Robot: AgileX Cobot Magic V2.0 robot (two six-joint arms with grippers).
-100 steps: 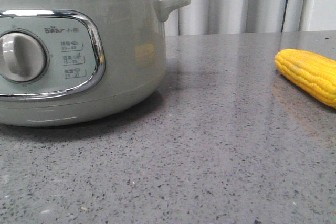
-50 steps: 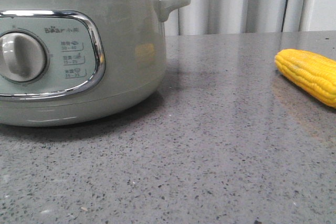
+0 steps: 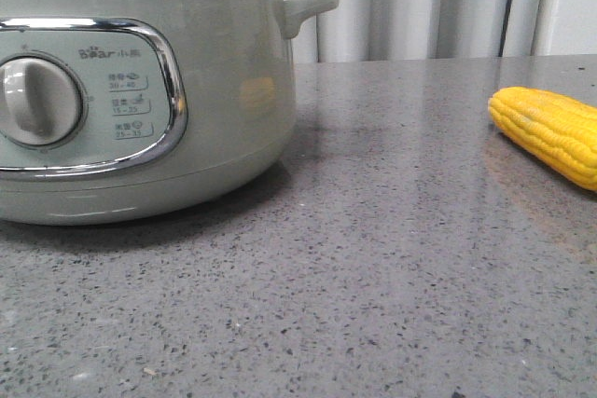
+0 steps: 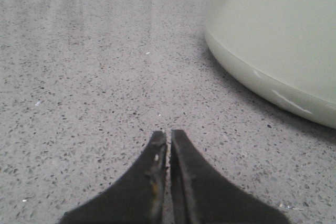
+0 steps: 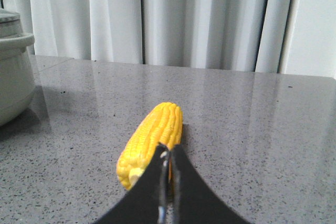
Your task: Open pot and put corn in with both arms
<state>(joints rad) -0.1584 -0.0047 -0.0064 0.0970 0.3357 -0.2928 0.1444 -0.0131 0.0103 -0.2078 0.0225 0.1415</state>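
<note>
The pale grey-green pot (image 3: 224, 90) stands at the left of the front view, lid on, with a cream dial (image 3: 37, 100) and a stubby handle (image 3: 306, 6). Its side also shows in the left wrist view (image 4: 273, 40) and its edge in the right wrist view (image 5: 13, 72). The yellow corn (image 3: 550, 132) lies on the counter at the right. My left gripper (image 4: 168, 132) is shut and empty above bare counter, beside the pot. My right gripper (image 5: 168, 148) is shut and empty, just in front of the corn (image 5: 152, 137), whose blunt end faces it.
The grey speckled counter (image 3: 373, 258) runs across all views. White curtains (image 5: 184, 19) hang behind its far edge. Neither arm shows in the front view.
</note>
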